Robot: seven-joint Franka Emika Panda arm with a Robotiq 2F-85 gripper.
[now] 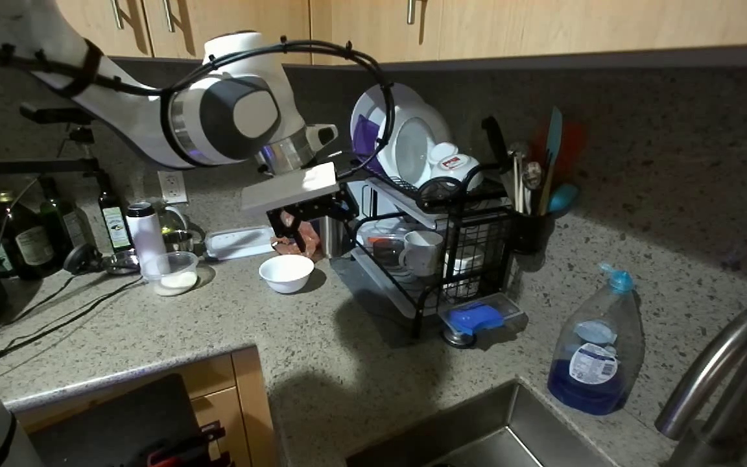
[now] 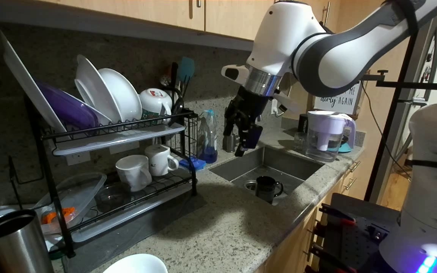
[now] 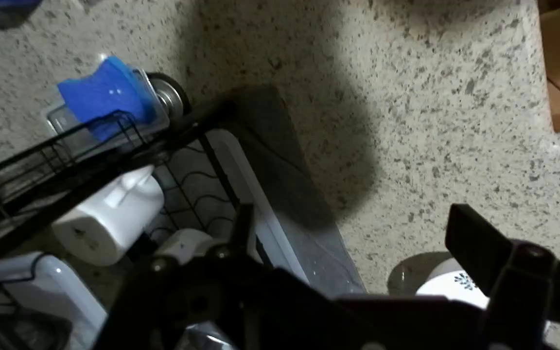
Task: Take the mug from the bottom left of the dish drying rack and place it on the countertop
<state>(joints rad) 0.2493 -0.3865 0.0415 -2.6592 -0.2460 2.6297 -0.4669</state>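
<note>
"Wrist view: how does the end effector [image 3: 352, 221] stand?"
"Spread wide, holding nothing."
"And the mug [image 1: 424, 254]?"
"In an exterior view, right of it and lower, on the rack's [image 1: 383, 284] bottom tier."

Kitchen | countertop [image 1: 218, 311] held a sink [image 2: 290, 163] | dish drying rack [image 2: 120, 141] held dishes [image 2: 121, 93] | cabinets [image 1: 509, 23] hung above — probably a fridge [image 2: 429, 60] stood partly hidden
</note>
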